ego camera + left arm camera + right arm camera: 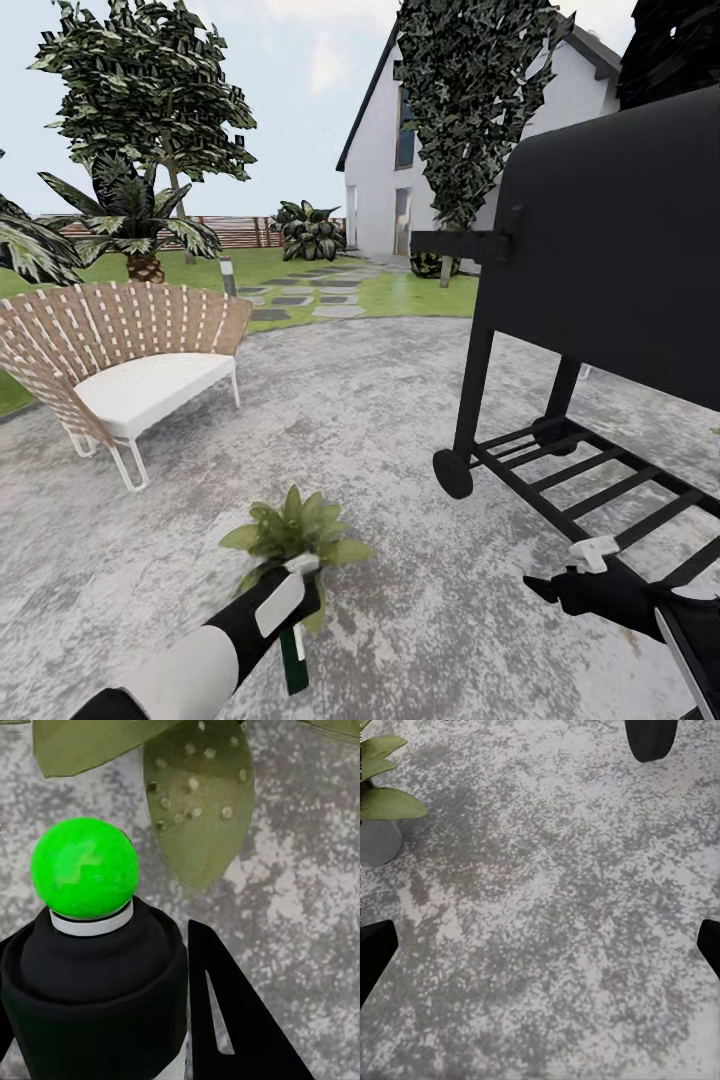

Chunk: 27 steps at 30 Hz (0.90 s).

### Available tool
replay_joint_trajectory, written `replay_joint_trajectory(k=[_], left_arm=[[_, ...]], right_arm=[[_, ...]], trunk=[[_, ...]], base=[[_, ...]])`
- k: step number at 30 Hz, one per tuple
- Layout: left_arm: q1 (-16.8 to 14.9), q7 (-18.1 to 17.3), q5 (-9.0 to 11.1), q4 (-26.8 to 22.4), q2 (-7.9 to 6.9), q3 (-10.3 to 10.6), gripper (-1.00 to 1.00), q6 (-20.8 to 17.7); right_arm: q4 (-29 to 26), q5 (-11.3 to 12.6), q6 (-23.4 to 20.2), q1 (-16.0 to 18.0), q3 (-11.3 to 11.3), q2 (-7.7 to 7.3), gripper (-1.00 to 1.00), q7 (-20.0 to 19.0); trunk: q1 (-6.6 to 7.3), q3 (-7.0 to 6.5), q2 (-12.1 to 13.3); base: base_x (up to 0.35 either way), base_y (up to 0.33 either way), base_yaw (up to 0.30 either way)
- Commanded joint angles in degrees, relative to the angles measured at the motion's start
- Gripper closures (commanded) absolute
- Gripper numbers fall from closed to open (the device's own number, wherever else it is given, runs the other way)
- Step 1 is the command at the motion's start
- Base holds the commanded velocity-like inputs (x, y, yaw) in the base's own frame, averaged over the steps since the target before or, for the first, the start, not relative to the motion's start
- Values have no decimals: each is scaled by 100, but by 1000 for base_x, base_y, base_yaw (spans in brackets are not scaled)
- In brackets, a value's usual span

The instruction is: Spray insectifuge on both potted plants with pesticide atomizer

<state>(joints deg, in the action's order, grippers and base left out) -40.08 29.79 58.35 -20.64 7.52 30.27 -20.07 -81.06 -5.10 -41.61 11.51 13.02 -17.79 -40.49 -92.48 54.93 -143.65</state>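
My left gripper is shut on the pesticide atomizer, a dark green bottle hanging below the hand. In the left wrist view its black neck carries a bright green round spray head, with one black finger beside it. Just beyond the hand stands a potted plant with broad white-speckled leaves on the patio. My right gripper is open and holds nothing, low over the stone. Off to one side of it is a plant in a grey pot.
A large black grill on a wheeled frame stands close at the right, its wheel near my right hand. A wicker chair with a white cushion sits at the left. Lawn, stepping stones and a white house lie beyond.
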Motion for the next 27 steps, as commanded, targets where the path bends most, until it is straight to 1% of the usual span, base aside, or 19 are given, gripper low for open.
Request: replay_joint_trajectory(k=[1, 2, 3, 4, 5, 6, 7, 8, 9, 10, 11, 12, 14, 18, 20, 22, 24, 26, 27], left_arm=[[284, -131, -10, -15, 54, 401, 100, 733], [351, -177, -9, -19, 90, 483, 100, 885], [457, -408, -8, -25, 131, 552, 100, 1011], [483, -557, -4, -23, 138, 564, 100, 1034], [576, -762, 0, -20, 144, 575, 100, 1088], [742, -794, -6, -21, 145, 576, 100, 1265], [812, -802, -7, -24, 145, 579, 100, 1350], [857, -811, -8, -86, 153, 736, 100, 1408], [865, -798, 20, -506, 154, 946, 100, 1343], [863, -794, 33, -552, 154, 942, 100, 1328], [862, -792, 48, -632, 154, 934, 100, 1308], [862, -719, 72, -718, 154, 929, 100, 1322], [862, -663, 77, -725, 154, 925, 100, 1311], [857, -603, 70, -732, 154, 926, 100, 1307], [831, -547, 83, -727, 154, 915, 100, 1305], [821, -497, 91, -724, 154, 906, 100, 1308], [819, -263, 104, -720, 154, 890, 100, 1328], [817, -61, 243, -706, 149, 885, 100, 1381], [818, -84, 468, -682, 124, 878, 100, 1680]], right_arm=[[7, 0, 34, 0, -26, 3, -100, -2], [10, -1, 42, 0, -29, 3, -100, -2], [9, 0, 132, 0, -34, 5, -100, -5], [6, 0, 197, 0, -40, 10, -100, -8], [2, 1, 260, 0, -168, 128, -100, 4], [2, 1, 265, 0, -223, 223, -100, 19], [2, -8, 266, 0, -353, 341, -100, 89], [2, -16, 258, 0, -611, 614, -100, 723], [-3, -12, 212, 0, -625, 656, -100, 1036], [-5, 0, 157, 3, -629, 665, -100, 1137], [-6, 11, 97, 7, -640, 774, -100, 1187], [-6, -15, 91, 9, -673, 1209, -100, 1262], [-7, -16, 102, 9, -677, 1242, -100, 1282], [-7, -17, 109, 9, -677, 1250, -100, 1286], [-4, -17, 119, 9, -850, 1277, -100, 1385], [-6, -17, 125, 9, -943, 1290, -100, 1462], [-6, -17, 126, 9, -1015, 1294, -100, 1484], [-7, -17, 126, 8, -1095, 1295, -100, 1490], [1, -17, 127, 8, -1149, 1295, -100, 1579]], trunk=[[0, -1, 0], [0, -1, 0], [0, -1, 0], [0, -1, 0], [0, -1, 0], [0, -1, 0], [0, -1, 0], [0, -1, 0], [0, -1, 0], [0, -1, 0], [0, -1, 0], [0, -1, 0], [0, -1, 0], [0, -1, 0], [0, -1, 0], [0, -1, 0], [0, -1, 0], [0, -1, 0], [0, -1, 0]], base=[[0, 0, 0], [0, 0, 0], [0, 0, 0], [0, 0, 0], [0, -229, 0], [0, -309, 0], [0, -326, 0], [25, -336, 0], [85, -337, 78], [88, -337, 162], [90, -337, 198], [92, -337, 114], [94, -337, 97], [102, -333, 84], [199, -271, 27], [241, -239, 7], [258, -225, 2], [263, -218, 0], [74, -50, 0]])
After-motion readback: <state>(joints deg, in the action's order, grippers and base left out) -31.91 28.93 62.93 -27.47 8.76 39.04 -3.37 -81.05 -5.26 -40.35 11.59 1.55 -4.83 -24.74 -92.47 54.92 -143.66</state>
